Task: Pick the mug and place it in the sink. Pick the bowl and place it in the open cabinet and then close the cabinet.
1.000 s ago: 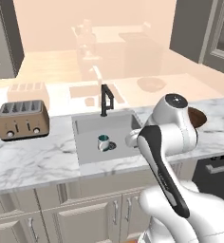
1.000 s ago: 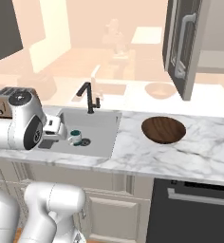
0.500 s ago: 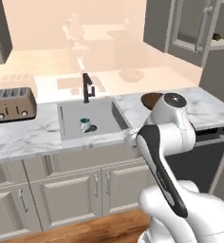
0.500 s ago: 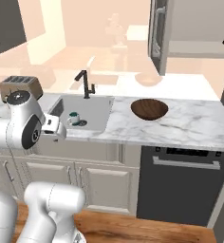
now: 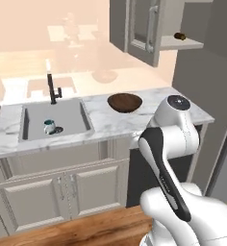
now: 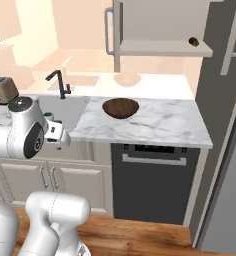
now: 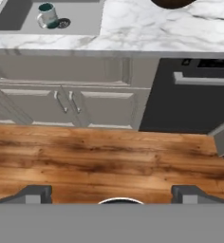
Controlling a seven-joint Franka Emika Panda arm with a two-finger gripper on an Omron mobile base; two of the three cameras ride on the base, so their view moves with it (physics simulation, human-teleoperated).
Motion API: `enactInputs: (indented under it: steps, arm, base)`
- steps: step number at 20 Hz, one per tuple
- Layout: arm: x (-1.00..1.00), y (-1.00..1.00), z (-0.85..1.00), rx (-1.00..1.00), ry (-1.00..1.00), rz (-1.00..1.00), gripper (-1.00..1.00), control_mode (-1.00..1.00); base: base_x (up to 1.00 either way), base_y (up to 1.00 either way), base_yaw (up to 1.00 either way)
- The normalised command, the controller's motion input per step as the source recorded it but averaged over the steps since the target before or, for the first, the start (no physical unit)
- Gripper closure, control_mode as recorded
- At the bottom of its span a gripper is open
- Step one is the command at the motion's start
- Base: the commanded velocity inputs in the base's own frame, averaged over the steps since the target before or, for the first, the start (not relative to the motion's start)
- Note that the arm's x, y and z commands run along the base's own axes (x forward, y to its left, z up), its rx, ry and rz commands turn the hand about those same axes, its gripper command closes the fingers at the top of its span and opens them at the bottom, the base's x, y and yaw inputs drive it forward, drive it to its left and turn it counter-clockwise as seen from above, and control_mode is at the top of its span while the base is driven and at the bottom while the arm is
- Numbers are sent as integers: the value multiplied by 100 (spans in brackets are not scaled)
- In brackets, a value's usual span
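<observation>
The small white mug with the teal-green interior point(image 5: 49, 126) was seen standing upright inside the square grey recessed sink point(image 5: 77, 120), just beside the round dark drain point(image 5: 58, 129) near the basin's front edge. In the hand view the same mug point(image 7: 46, 15) was shown with its white handle turned away from the drain. The black faucet point(image 5: 52, 89) was set at the back edge of the sink.

The wide, shallow dark-brown wooden bowl point(image 5: 125, 102) was found resting on the white marble surface point(image 5: 110, 126), to the right of the sink and well apart from the mug, about midway between the surface's front and back edges. In the right base view the bowl point(image 6: 121, 108) was placed toward the left end of that stretch of surface.

Above the bowl, the light grey upper wall cabinet point(image 6: 162, 25) was seen with its panelled door point(image 5: 144, 29) swung open, and a tiny dark brown lump point(image 6: 193, 41) lay on its inner shelf point(image 6: 165, 48) near the right end.

The two-finger tool point(image 7: 111, 194) was pointed down at the wooden floor point(image 7: 109, 159) in front of the base cabinets, its two tips spread wide apart with nothing between them.
</observation>
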Motion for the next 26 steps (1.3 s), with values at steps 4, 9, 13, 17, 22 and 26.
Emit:
enactInputs:
  steps: [4, 9, 13, 17, 22, 26]
  arm:
    - [0, 0, 0, 0, 0, 0, -100, 100]
    - [0, 0, 0, 0, 0, 0, -100, 100]
    - [0, 0, 0, 0, 0, 0, -100, 100]
    - [0, 0, 0, 0, 0, 0, -100, 100]
    - [0, 0, 0, 0, 0, 0, -100, 100]
    - [0, 0, 0, 0, 0, 0, -100, 100]
  base:
    - [0, -73, -5]
    - [0, -68, -6]
    - [0, -65, -7]
    - [0, -49, -9]
    - [17, -30, -10]
    - [44, -28, -6]
